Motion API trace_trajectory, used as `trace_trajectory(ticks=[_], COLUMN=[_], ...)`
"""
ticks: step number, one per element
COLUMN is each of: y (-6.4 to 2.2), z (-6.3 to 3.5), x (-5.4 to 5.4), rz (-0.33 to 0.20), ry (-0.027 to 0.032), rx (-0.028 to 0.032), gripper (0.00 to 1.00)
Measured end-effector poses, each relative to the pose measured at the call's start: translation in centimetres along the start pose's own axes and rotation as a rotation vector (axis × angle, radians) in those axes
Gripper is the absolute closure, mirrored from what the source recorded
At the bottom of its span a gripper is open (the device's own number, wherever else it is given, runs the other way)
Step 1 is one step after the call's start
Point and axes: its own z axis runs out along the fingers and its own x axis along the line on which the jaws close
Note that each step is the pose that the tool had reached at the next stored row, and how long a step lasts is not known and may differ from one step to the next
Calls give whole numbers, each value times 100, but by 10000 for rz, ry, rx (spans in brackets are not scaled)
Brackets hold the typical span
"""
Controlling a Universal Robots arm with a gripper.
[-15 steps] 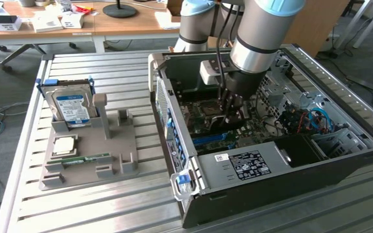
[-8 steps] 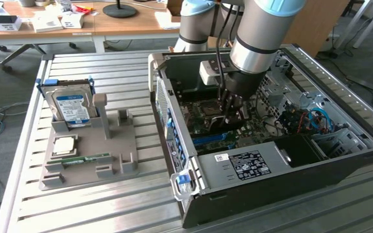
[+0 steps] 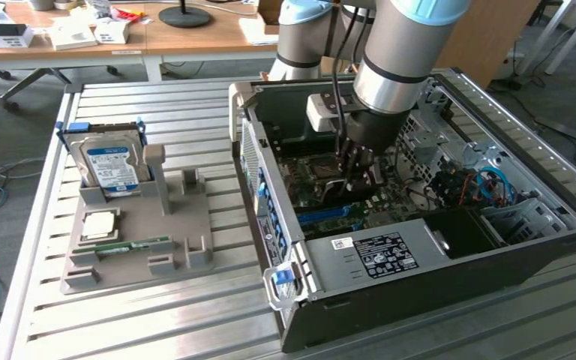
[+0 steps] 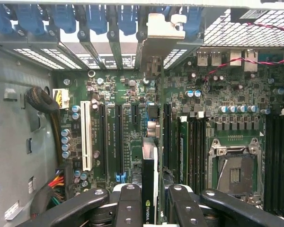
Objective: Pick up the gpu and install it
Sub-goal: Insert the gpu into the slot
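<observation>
The gpu (image 4: 149, 165) appears edge-on in the wrist view as a thin dark card with a green logo. My gripper (image 4: 150, 191) is shut on it, one black finger (image 4: 128, 201) on each side. Its silvery bracket (image 4: 159, 33) reaches the rear slot openings of the case. The card stands upright over the green motherboard (image 4: 118, 94), lined up with the long black expansion slots; whether it sits in one I cannot tell. In the exterior view my gripper (image 3: 360, 176) is lowered deep inside the open computer case (image 3: 528, 247).
A grey holder tray (image 3: 128, 255) on the slatted metal table (image 3: 168, 322) carries a blue-labelled hard drive (image 3: 111, 165), a square chip (image 3: 100, 223) and a memory stick (image 3: 133, 246). Inside the case lie an empty processor socket (image 4: 234, 172), cable bundles (image 4: 54, 184) and blue slot clips (image 4: 61, 16).
</observation>
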Motion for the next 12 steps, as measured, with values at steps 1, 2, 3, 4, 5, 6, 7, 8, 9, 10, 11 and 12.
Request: trace_trajectory(ticks=[1, 2, 3, 4, 5, 6, 7, 8, 9, 10, 11, 12], y=[1, 4, 6, 8, 10, 11, 19, 29, 31, 33, 35, 37], z=[0, 0, 0, 0, 0, 0, 0, 2, 2, 2, 2, 2], x=[0, 0, 0, 0, 0, 0, 1, 1, 1, 1, 1, 1], rz=[0, 2, 2, 3, 3, 2, 3, 2, 2, 2, 3, 2], ry=[-1, -1, -1, -1, -1, -1, 8, 14, 13, 14, 14, 15], rx=[0, 0, 1, 0, 0, 0, 0, 1, 1, 1, 1, 1], gripper=[74, 74, 74, 74, 74, 74, 74, 74, 74, 74, 74, 74])
